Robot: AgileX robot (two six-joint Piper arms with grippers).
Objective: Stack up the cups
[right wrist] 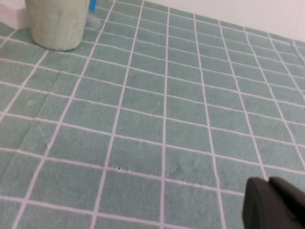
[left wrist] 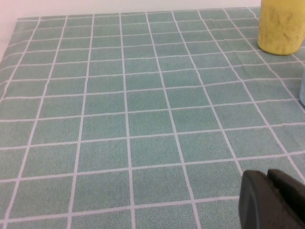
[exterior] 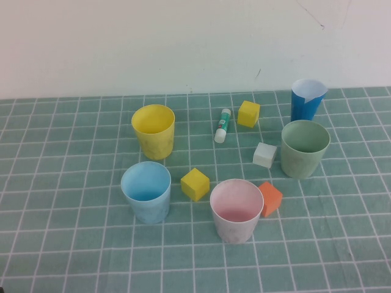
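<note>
Four cups stand upright and apart on the green checked cloth: a yellow cup [exterior: 153, 130] at the back left, a light blue cup [exterior: 146, 191] in front of it, a pale pink cup [exterior: 236, 209] at front centre and a pale green cup [exterior: 304, 148] on the right. Neither arm shows in the high view. My left gripper [left wrist: 266, 174] is shut and empty over bare cloth, with the yellow cup [left wrist: 280, 26] well ahead of it. My right gripper [right wrist: 268, 182] is also shut and empty, far from the green cup [right wrist: 59, 21].
A dark-blue container [exterior: 307, 99] stands behind the green cup. Among the cups lie a glue stick [exterior: 222, 125], two yellow cubes [exterior: 248, 113] [exterior: 195, 184], a white cube [exterior: 264, 155] and an orange cube [exterior: 269, 198], which touches the pink cup.
</note>
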